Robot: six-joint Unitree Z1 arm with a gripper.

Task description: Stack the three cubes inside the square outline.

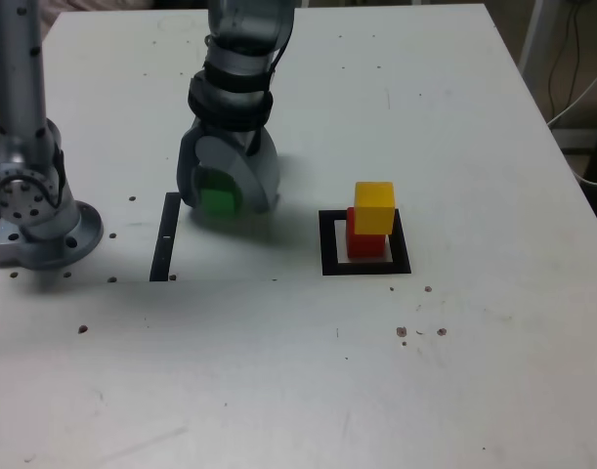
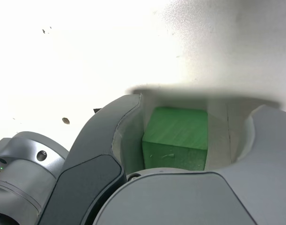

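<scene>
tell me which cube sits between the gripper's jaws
The green cube, alone on the table beside the thin black strip. The yellow cube sits atop the red cube inside the square outline, away from the gripper.

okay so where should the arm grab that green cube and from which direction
Grip the green cube across two opposite flat side faces, coming from above. It sits flat on the table with space around it, and the gripper already straddles it that way.

One cube sits atop another inside the square outline.
</scene>
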